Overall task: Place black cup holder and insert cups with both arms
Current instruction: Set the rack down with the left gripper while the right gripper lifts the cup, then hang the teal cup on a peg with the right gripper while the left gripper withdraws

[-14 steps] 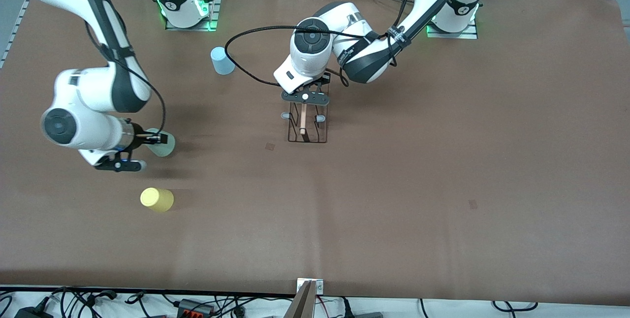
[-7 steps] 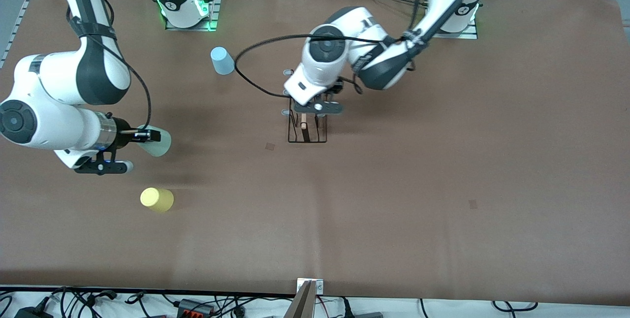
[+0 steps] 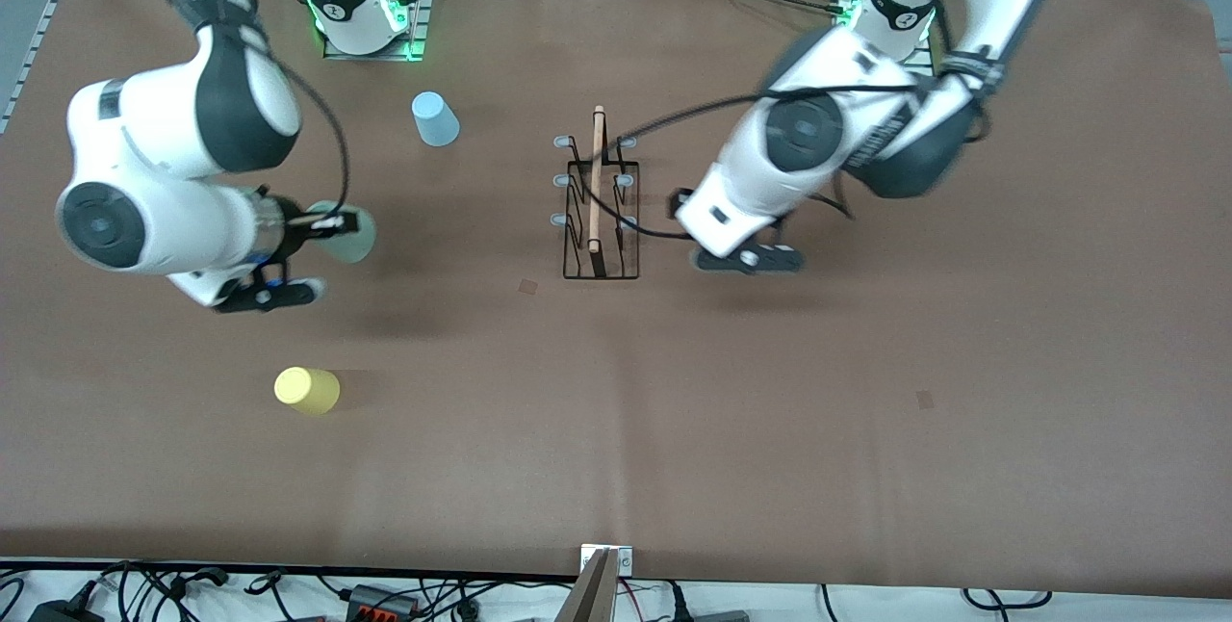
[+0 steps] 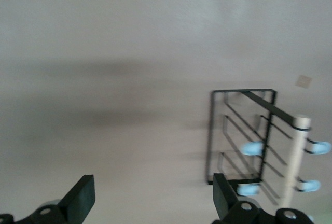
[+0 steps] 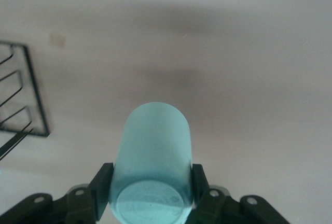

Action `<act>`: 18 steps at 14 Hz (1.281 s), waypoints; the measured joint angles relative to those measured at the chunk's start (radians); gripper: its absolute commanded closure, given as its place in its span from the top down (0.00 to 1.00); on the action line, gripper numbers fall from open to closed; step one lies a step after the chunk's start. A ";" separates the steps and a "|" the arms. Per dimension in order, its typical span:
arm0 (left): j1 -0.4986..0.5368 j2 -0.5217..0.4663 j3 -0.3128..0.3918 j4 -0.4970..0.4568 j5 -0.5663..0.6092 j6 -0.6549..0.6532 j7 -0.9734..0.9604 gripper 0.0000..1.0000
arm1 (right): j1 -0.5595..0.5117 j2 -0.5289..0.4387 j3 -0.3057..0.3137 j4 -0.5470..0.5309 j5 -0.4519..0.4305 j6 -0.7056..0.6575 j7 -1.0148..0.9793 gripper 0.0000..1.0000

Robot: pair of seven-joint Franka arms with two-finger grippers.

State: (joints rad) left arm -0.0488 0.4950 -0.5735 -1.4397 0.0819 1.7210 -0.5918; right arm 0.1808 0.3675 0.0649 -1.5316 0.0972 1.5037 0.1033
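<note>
The black cup holder (image 3: 599, 208) stands upright on the brown table, its wooden handle (image 3: 597, 179) on top. It also shows in the left wrist view (image 4: 241, 136) and at the edge of the right wrist view (image 5: 23, 94). My left gripper (image 4: 153, 206) is open and empty over bare table beside the holder, toward the left arm's end; its hand (image 3: 731, 218) covers it in the front view. My right gripper (image 5: 150, 185) is shut on the pale green cup (image 5: 153, 151), held sideways above the table (image 3: 348, 232). The yellow cup (image 3: 306, 390) and the light blue cup (image 3: 435, 118) sit upside down on the table.
The two arm bases (image 3: 361, 6) (image 3: 890, 11) stand along the edge farthest from the front camera. Two small square marks (image 3: 527, 286) (image 3: 924, 399) are on the brown cover. Cables and a metal bracket (image 3: 606, 569) line the nearest edge.
My left gripper has let go of the holder's handle, opened, and swung away toward the left arm's end. My right gripper has carried the green cup a little toward the holder.
</note>
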 measured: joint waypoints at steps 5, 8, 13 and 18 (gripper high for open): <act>0.168 -0.012 0.001 0.082 0.000 -0.198 0.223 1.00 | 0.111 -0.009 0.063 -0.001 0.038 -0.052 0.055 0.17; 0.229 -0.058 0.001 0.131 0.000 -0.313 0.298 1.00 | 0.254 -0.007 0.073 -0.007 0.039 -0.015 0.167 0.17; 0.265 -0.202 0.195 0.182 0.001 -0.396 0.514 1.00 | 0.416 0.011 0.075 -0.053 0.066 0.072 0.298 0.17; 0.257 -0.330 0.351 0.012 -0.025 -0.254 0.555 1.00 | 0.475 0.014 0.075 -0.104 0.071 0.132 0.343 0.17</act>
State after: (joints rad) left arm 0.2078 0.1655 -0.2225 -1.4278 0.0572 1.4667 -0.0366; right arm 0.6557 0.3810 0.1397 -1.6357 0.1677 1.6360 0.4461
